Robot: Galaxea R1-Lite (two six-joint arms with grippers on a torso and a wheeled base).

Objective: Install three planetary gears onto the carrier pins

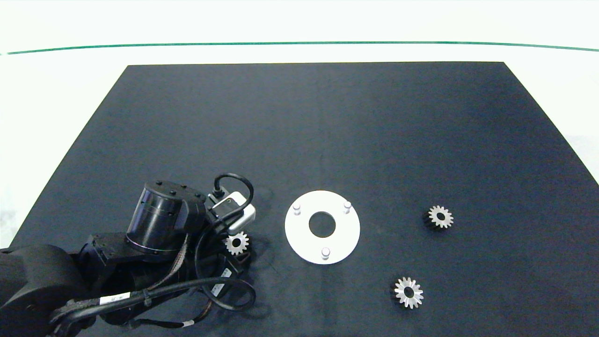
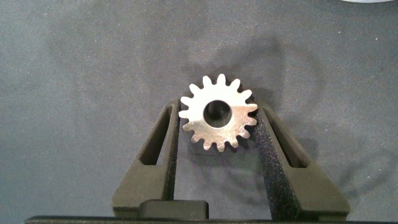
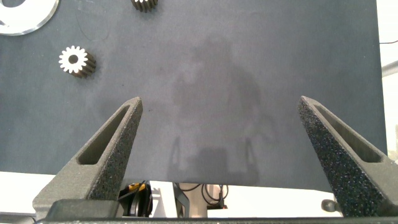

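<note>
Our left gripper is pinching one planetary gear between its fingers, apparently just touching the teeth. The white disc lies at three o'clock of it, all three carrier pins bare. Two more gears wait beyond, at four o'clock. We judge the first gear is being picked up; next, align its hole over a pin. Our right gripper hangs spread wide, idle.

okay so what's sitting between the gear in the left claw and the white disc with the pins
Nothing: in the head view, only bare dark mat separates the gear between the left claw's fingers from the white disc.
</note>
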